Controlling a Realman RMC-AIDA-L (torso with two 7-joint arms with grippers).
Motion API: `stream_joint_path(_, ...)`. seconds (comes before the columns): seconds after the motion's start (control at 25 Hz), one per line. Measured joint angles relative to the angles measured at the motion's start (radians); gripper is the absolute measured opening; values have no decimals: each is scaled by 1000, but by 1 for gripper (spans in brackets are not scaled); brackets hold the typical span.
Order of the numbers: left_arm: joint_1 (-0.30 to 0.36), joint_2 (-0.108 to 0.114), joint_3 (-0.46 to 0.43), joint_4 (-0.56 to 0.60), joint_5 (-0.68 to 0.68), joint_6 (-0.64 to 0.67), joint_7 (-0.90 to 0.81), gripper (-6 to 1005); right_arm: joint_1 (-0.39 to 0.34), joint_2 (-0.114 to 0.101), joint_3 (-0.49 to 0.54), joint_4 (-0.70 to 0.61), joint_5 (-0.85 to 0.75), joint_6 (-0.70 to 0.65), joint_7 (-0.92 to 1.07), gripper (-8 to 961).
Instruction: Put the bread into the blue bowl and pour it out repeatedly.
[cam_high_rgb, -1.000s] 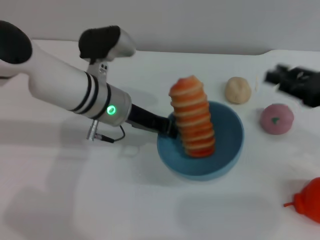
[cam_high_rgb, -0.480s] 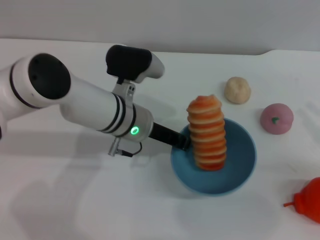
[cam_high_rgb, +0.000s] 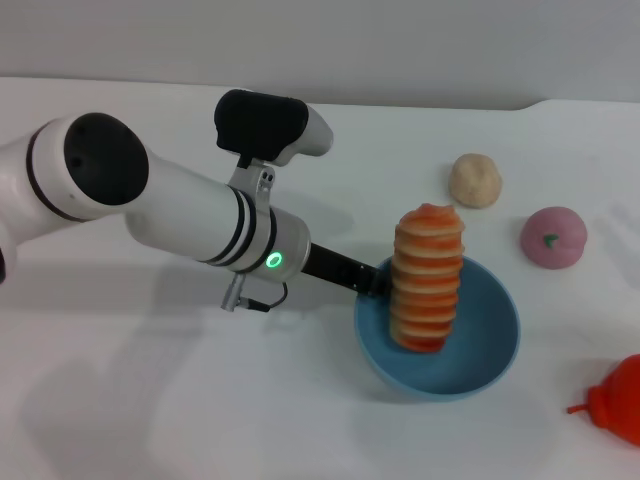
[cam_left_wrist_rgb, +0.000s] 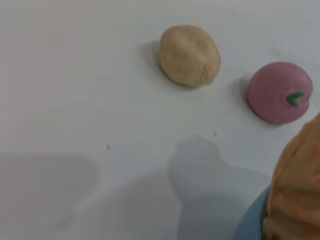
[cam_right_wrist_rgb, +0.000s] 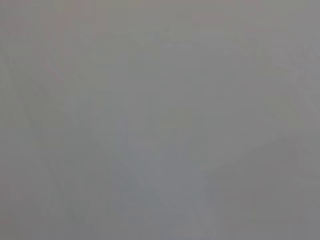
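The left gripper (cam_high_rgb: 378, 285) sits at the centre of the head view, at the far-left rim of the round, deep, light-blue bowl (cam_high_rgb: 485, 365). Its dark tip meets the rim and appears clamped on it, the fingers nearly closed. The white left arm runs from the left edge of the frame across to the bowl, a green indicator lit on its wrist.

The long toy loaf of bread (cam_high_rgb: 428, 278) stands nearly upright inside the bowl, ridged orange-and-cream stripes facing the camera, its lower end on the bowl floor and its upper end rising well above the rim. It leans close to the gripper side of the bowl. In the left wrist view the bread (cam_left_wrist_rgb: 296, 190) fills the lower right corner, with a sliver of the bowl (cam_left_wrist_rgb: 252, 220) beside it.

Upper right of the head view lies a small round tan ball (cam_high_rgb: 475, 180); a pink peach-like ball with a green mark (cam_high_rgb: 553, 237) rests just to its lower right. Both lie apart from the bowl on the white table (cam_high_rgb: 130, 400). A red object (cam_high_rgb: 615, 400) is cut off at the lower right edge.

The right gripper appears in no view — the right wrist view shows only a flat grey field.
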Motion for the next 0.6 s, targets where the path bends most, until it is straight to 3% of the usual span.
stream_joint_path(0.2,26,6,-72,31,-1,-21,28,199,-3,0,1,2,0,-1,-3,443)
stream_joint_path(0.6,146,9,-345,130,0,-77,173,582,-7,0,4,4,2,-1,-4,443)
